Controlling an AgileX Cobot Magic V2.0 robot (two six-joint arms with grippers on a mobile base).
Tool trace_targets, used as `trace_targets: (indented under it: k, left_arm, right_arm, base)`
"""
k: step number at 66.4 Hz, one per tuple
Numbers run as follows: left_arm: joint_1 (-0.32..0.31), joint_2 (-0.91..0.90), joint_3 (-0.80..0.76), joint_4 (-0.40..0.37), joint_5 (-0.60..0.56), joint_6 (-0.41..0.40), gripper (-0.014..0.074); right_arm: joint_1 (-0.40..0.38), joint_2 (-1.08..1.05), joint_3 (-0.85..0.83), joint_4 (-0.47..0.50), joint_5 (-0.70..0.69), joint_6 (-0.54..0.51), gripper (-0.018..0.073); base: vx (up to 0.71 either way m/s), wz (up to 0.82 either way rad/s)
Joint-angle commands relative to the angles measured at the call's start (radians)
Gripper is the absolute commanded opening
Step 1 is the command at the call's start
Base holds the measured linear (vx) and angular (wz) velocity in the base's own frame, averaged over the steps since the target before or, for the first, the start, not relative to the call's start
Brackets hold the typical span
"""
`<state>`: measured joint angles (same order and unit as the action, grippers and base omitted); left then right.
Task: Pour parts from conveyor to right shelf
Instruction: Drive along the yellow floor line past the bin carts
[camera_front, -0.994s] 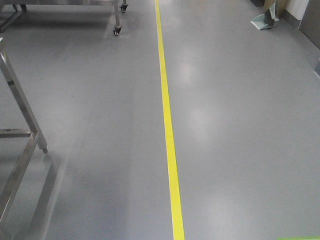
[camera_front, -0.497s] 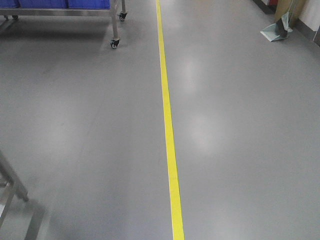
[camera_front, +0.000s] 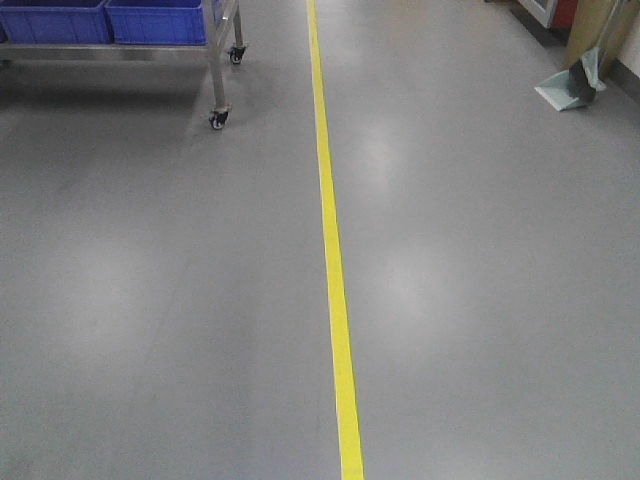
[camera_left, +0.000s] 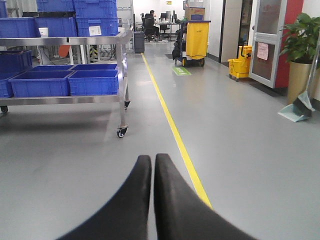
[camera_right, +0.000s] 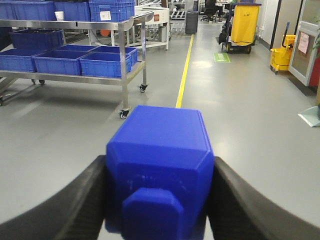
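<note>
Honestly, nothing here is readable. The left wrist view shows small white labels (camera_left: 95, 30) on the fronts of the upper blue bins (camera_left: 100, 11) on the steel rack (camera_left: 65, 100), but any print on them is just blur. Same story for the green floor sign (camera_left: 181, 71) beside the yellow line (camera_left: 172, 125), which is too far off to make out. There's a pinkish notice (camera_left: 263, 51) on the door (camera_left: 267, 20) at the right, also unreadable. The yellow cart (camera_left: 196, 37) down the aisle shows no lettering I can read. The right wrist view has the same labels and signs, no sharper.
</note>
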<state>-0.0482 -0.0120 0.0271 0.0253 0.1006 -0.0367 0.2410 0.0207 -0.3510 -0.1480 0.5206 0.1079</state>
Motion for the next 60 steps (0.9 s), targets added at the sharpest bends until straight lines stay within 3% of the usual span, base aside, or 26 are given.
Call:
trace_targets:
  k: [1, 60]
  left_arm:
    - [-0.006, -0.012, -0.019, -0.006, -0.079, -0.008, -0.0006]
    - [-0.006, -0.012, -0.019, -0.006, -0.079, -0.008, -0.0006]
  right_arm:
    - [-0.004, 0.015, -0.027, -0.013, -0.078, -0.009, -0.0005]
    - [-0.004, 0.015, -0.027, -0.014, -0.078, -0.009, -0.0005]
  base:
    - [0.75, 0.03]
    - [0.73, 0.03]
